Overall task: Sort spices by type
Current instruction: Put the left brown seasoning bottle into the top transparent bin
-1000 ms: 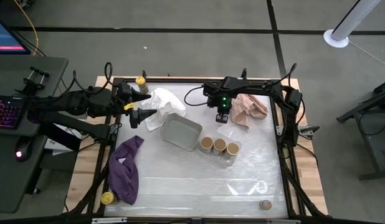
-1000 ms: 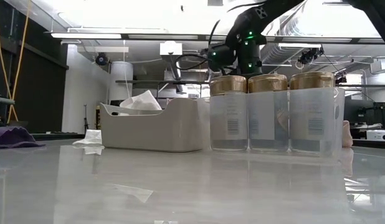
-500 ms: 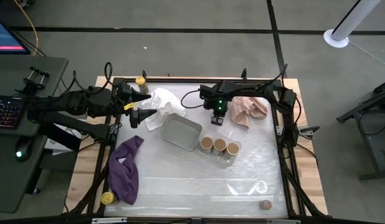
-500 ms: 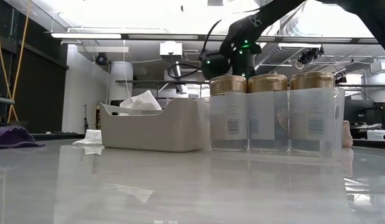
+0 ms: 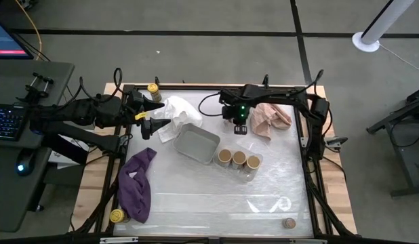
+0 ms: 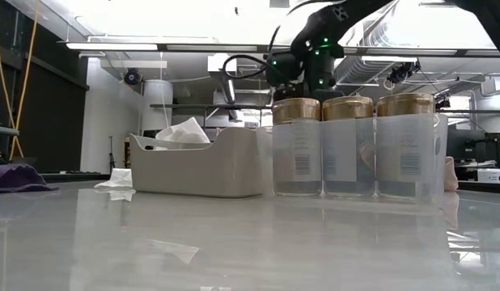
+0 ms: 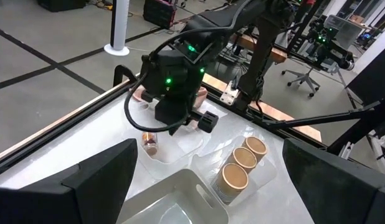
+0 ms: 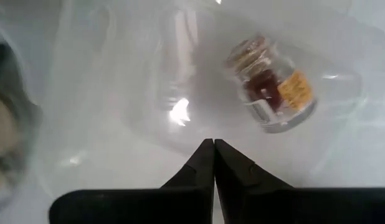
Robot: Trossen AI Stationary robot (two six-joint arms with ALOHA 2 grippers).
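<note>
Since a moment ago my right tool [image 5: 241, 129] has shifted slightly right, back toward the pink cloth [image 5: 270, 117]. Its fingers [image 8: 212, 163] are pressed together, holding nothing, just above a tiny brownish jar [image 8: 270, 90] lying on its side in a clear plastic bin. Three tan-topped jars [image 5: 238, 159] stand in a row beside the grey tray [image 5: 195, 144]. My left tool [image 5: 150, 120] waits wide open at the tabletop's left edge.

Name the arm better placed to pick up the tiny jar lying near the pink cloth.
Right. The right gripper, fingers shut, hangs directly over the tiny jar; the left gripper waits at the table's left edge.
</note>
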